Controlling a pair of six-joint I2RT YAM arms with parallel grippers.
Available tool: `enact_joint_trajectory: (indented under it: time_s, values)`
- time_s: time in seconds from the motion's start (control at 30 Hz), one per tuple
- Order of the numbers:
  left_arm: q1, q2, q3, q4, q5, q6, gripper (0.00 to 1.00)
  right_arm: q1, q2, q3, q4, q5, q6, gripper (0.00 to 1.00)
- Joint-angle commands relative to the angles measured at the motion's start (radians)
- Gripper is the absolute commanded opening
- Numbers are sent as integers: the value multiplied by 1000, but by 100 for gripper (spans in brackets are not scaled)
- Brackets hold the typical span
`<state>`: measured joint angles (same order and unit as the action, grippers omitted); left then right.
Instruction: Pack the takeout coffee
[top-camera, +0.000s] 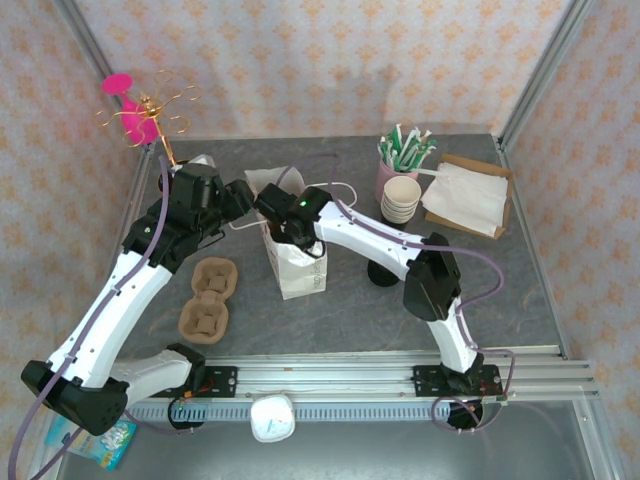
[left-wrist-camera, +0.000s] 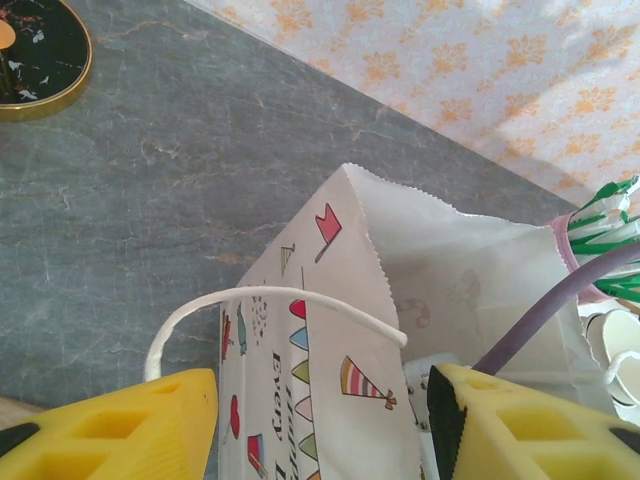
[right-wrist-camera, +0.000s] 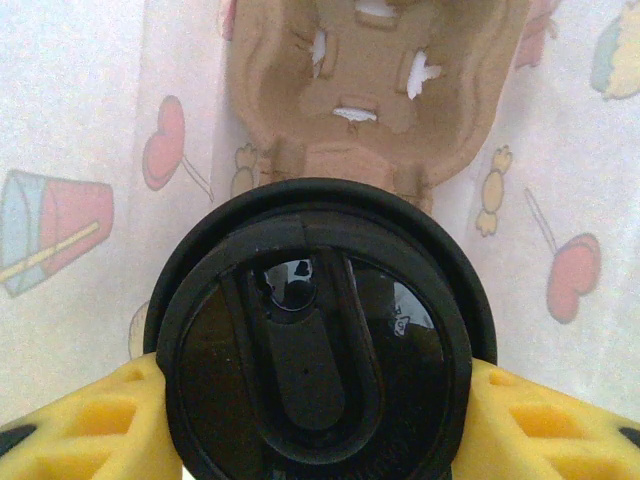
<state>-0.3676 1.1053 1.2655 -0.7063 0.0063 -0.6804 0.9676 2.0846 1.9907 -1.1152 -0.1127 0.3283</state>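
The takeout coffee (right-wrist-camera: 315, 340), a black cup with a dark round lid, is between the yellow fingers (right-wrist-camera: 80, 425) of my right gripper (right-wrist-camera: 315, 405), which is letting go of it. It stands inside the white printed paper bag (top-camera: 297, 262), in a brown cup carrier (right-wrist-camera: 375, 90) lying at the bag's bottom. In the top view my right gripper (top-camera: 287, 226) reaches down into the bag's mouth. My left gripper (left-wrist-camera: 320, 420) is open, its fingers (left-wrist-camera: 130, 430) wide apart on either side of the bag's side wall (left-wrist-camera: 330, 340) and white cord handle (left-wrist-camera: 280, 297).
A second brown cup carrier (top-camera: 207, 298) lies left of the bag. Behind right are stacked cream-lined cups (top-camera: 400, 198), a pink cup of green straws (top-camera: 400, 155) and napkins (top-camera: 467, 197). A low black pile of lids (top-camera: 384, 272) sits beside the right arm. A pink ornament (top-camera: 140, 115) stands far left.
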Motion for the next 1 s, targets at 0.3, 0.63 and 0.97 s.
enact_joint_trajectory:
  time_s: [0.3,0.63,0.97]
  values:
    - [-7,-3,-2,29,46,13,61,12,16,84,-56,58,2,68]
    - [-7,5,-11,29,54,10,60,14,22,134,-80,67,4,70]
    - [-8,11,-20,38,64,7,60,15,24,161,-94,74,4,87]
